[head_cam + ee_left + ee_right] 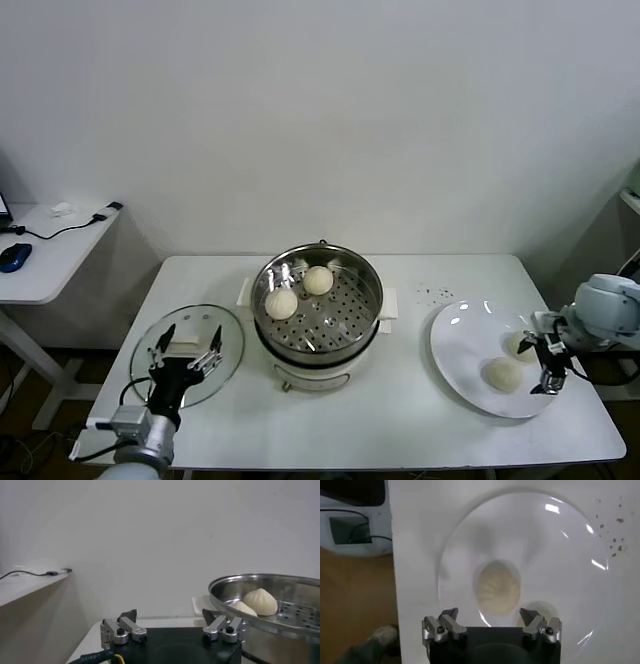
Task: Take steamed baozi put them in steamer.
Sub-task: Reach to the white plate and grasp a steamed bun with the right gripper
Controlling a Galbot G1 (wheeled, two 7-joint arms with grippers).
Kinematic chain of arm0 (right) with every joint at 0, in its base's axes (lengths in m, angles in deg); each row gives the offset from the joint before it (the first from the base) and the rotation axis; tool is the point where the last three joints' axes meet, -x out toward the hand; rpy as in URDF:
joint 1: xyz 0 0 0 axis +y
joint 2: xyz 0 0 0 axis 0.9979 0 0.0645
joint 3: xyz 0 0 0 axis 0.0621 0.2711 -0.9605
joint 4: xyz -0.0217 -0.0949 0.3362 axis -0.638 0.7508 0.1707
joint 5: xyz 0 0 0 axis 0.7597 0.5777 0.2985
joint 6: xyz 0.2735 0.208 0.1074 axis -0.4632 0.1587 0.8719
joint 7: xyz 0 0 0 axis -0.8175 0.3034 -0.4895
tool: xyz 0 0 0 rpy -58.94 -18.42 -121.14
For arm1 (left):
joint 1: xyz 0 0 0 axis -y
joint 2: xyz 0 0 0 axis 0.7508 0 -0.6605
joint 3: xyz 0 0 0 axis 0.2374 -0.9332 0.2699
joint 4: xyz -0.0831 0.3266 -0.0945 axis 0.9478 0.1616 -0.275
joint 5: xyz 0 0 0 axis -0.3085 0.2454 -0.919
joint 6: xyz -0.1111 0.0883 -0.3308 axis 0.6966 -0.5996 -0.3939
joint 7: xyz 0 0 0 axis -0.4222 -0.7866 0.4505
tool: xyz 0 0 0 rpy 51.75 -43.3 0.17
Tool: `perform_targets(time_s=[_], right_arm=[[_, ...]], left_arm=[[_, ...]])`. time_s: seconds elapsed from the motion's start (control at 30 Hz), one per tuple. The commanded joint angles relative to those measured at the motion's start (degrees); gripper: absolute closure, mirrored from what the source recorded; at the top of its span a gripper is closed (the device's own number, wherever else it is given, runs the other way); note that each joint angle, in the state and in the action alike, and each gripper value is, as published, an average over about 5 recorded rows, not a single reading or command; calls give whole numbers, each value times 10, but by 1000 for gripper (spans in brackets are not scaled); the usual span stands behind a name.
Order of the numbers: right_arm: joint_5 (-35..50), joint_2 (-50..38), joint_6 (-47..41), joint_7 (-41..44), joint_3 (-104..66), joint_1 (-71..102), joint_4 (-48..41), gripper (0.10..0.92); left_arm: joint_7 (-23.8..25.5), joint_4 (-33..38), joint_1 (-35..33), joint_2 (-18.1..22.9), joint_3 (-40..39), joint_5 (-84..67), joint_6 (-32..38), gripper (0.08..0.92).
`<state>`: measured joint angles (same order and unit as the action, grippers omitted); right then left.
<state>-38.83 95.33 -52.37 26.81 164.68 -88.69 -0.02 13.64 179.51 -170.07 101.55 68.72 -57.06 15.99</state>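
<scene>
Head view: left gripper [187,347], jaws apart, parked over glass lid [228,350]. Right gripper [549,365], jaws apart, poised above white plate [460,340], partly hiding one of two baozi [502,374] there. Farther back, two buns [318,280] lie inside steamer [366,300].

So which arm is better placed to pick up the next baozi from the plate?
The right. Its end effector hangs open over the plate, beside the two remaining baozi. The left end effector is over the glass lid, beyond the steamer.
</scene>
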Motion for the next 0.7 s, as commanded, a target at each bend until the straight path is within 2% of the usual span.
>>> perform_targets(time_s=[0.03,0.7], right_arm=[[-12,25,-5,-8,-103,109,-41,203],[-4,73,-22,-12,-123,158,-83,203]], left_arm=[[0,0,1,1,0,2,-2,177],[0,3,8,9,1,1,-9,177]])
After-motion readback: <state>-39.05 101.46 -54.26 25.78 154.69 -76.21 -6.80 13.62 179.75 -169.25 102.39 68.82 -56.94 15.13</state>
